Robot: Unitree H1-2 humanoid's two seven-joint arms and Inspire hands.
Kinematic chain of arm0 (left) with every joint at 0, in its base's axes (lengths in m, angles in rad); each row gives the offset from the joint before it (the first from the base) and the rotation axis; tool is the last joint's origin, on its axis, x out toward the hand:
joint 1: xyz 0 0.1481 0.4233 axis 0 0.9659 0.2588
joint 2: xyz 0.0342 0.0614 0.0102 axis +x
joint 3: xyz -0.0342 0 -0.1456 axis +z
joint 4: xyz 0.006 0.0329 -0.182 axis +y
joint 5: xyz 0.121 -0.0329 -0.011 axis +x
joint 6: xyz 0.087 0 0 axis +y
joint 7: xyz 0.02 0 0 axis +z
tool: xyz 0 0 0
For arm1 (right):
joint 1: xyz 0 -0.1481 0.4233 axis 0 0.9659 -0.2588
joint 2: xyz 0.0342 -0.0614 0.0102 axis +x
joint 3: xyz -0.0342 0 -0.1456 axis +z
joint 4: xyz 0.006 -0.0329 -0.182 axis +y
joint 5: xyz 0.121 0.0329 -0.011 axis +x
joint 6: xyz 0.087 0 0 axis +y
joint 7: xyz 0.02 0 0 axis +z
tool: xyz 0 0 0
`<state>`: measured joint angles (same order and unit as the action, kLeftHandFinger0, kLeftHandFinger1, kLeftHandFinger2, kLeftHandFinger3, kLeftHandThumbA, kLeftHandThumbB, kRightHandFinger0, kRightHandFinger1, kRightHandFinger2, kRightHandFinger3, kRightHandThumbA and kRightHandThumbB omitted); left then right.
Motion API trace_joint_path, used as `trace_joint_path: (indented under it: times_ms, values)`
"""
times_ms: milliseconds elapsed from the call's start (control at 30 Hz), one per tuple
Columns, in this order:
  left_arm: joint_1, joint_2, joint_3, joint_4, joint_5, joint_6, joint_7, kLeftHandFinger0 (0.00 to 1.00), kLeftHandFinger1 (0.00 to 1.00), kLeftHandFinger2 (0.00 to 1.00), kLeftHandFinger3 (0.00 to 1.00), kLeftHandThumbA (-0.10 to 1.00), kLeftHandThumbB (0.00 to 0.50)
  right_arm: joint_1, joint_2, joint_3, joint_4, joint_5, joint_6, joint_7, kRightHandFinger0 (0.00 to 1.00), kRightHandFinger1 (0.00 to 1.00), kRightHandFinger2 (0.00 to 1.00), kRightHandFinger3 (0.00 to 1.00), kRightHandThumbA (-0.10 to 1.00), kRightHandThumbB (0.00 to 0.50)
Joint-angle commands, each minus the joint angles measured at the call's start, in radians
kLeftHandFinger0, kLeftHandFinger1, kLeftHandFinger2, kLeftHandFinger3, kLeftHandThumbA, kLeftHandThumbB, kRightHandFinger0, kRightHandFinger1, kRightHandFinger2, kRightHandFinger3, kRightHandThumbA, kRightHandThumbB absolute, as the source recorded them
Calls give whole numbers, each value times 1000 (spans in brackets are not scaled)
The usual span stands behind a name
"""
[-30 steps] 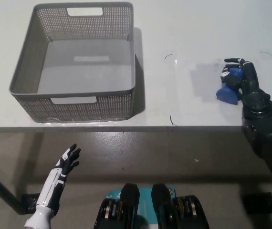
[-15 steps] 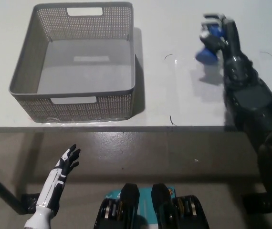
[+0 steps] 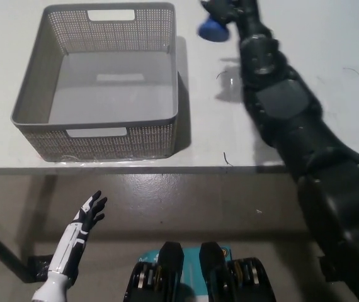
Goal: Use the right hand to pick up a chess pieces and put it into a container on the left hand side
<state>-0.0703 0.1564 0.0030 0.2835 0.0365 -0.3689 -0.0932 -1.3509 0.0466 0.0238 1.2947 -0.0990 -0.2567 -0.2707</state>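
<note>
Low at the picture's left, the white left hand (image 3: 88,212) hangs below the table's edge with its fingers spread and nothing in them. It rests well clear of the work, and that seems sensible, since the task gives the carrying to the other arm.

Straight up the view from that idle hand sits the grey mesh container (image 3: 96,133), on the white table (image 3: 330,56) near its front edge. Its inside shows bare, so I judge no piece has gone in yet. Its open top and low walls make it an easy target to drop into from above.

Further right, beyond the container's right wall, the black right arm reaches diagonally from the lower right corner to the top of the view. The right hand (image 3: 228,9) is partly cut off by the upper edge, closed around the blue chess piece (image 3: 213,29), whose rounded base hangs just below and to the left of the fingers. The piece is held off the table, apparently above the level of the container's rim, which would let it clear the wall.

From here the hand is just beside the container's far right corner but not over it. I judge the carry as well along; what remains is a short move leftward, then a release over the open floor.
</note>
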Motion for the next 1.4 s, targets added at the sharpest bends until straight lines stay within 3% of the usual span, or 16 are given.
trace_joint_path:
  times_ms: [0, 133, 267, 333, 400, 467, 567, 667, 700, 733, 767, 800, 833, 867, 933, 1367]
  values:
    - [-10, 20, -11, -7, 11, -45, -11, 1000, 1000, 977, 1000, 1000, 153, -118, 68, 27, 1, -22, -46, -24, 0, 224, 649, 587, -100, 150]
    - [-14, 18, -13, -13, 10, -34, -11, 1000, 1000, 966, 1000, 1000, 155, -138, 118, 51, 40, -26, -62, -13, 0, 289, 717, 680, -100, 134]
    - [-10, 19, -17, -25, 4, -17, -19, 1000, 1000, 955, 1000, 1000, 186, -148, 164, 84, 75, -42, -33, -33, 0, 260, 707, 690, -100, 126]
    - [-17, 20, -23, -15, 21, -38, -14, 1000, 1000, 944, 1000, 1000, 160, -138, 175, 106, 83, -61, -46, -45, 0, 316, 782, 769, -100, 128]
    - [-17, 24, -24, -18, 19, -28, -18, 1000, 1000, 938, 1000, 1000, 178, -118, 184, 133, 90, -77, -52, -30, 0, 352, 749, 679, -100, 111]
    - [-21, 30, -23, -13, 26, -34, -15, 1000, 993, 923, 1000, 1000, 179, -101, 184, 156, 99, -88, -78, -11, 0, 348, 731, 659, -100, 133]
    - [-11, 30, -23, -25, 27, -27, -15, 1000, 989, 910, 1000, 1000, 186, -84, 183, 182, 105, -101, -68, 3, 0, 357, 731, 776, -100, 157]
    - [-18, 33, -26, -15, 32, -42, -14, 1000, 976, 892, 1000, 1000, 171, -77, 172, 207, 109, -115, -40, 20, 96, 508, 927, 930, -100, 183]
    - [-19, 34, -26, -13, 33, -42, -14, 1000, 973, 888, 1000, 1000, 171, -78, 171, 210, 110, -113, -32, 28, 108, 517, 869, 837, -100, 184]
    - [-13, 35, -28, -15, 37, -43, -13, 1000, 959, 876, 1000, 1000, 180, -72, 167, 219, 112, -117, -13, 56, 270, 652, 937, 939, -58, 236]
    - [-13, 35, -29, -16, 41, -40, -11, 1000, 956, 874, 1000, 1000, 182, -69, 164, 224, 114, -119, -9, 74, 307, 630, 835, 881, -6, 237]
    - [-15, 35, -30, -11, 35, -42, -15, 1000, 949, 864, 1000, 1000, 186, -66, 157, 224, 114, -112, 2, 110, 578, 833, 967, 976, 108, 261]
    - [-15, 36, -32, -8, 40, -48, -13, 992, 941, 851, 1000, 1000, 194, -63, 149, 235, 115, -118, 14, 149, 917, 1000, 1000, 1000, 259, 287]
    - [-13, 35, -33, -10, 40, -43, -13, 990, 940, 848, 1000, 1000, 194, -61, 144, 250, 116, -129, 29, 168, 1000, 1000, 1000, 1000, 362, 325]
    - [-12, 36, -35, -8, 40, -42, -14, 990, 936, 829, 1000, 1000, 183, -53, 137, 251, 116, -122, 36, 198, 1000, 1000, 1000, 1000, 431, 364]
    - [-28, 45, -43, -4, 48, -53, -13, 912, 871, 776, 1000, 1000, 172, -52, 100, 287, 103, -160, 67, 212, 1000, 1000, 1000, 1000, 860, 338]
